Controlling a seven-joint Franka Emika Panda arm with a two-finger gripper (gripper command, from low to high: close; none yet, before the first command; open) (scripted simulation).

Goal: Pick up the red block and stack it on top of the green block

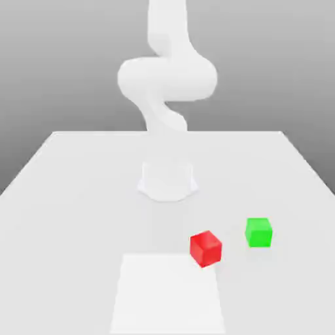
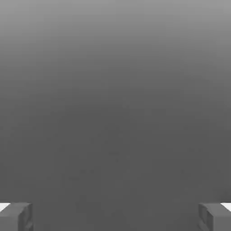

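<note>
While the jaws of the gripper [image 2: 115, 217] stand wide apart with nothing between them, the white arm [image 1: 167, 78] rises above the table [image 1: 85, 216]. The red block [image 1: 206, 249] rests at a corner of the pale square [image 1: 169, 298]; the green block [image 1: 259, 233] lies apart, toward the exterior view's right.

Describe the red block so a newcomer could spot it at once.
On the big pale table, find the bright white rectangle in front of the arm's base. At its corner toward the arm and the exterior view's right sits the red block. It is turned corner-on to the camera, unlike the squarer-set green block farther right.
</note>
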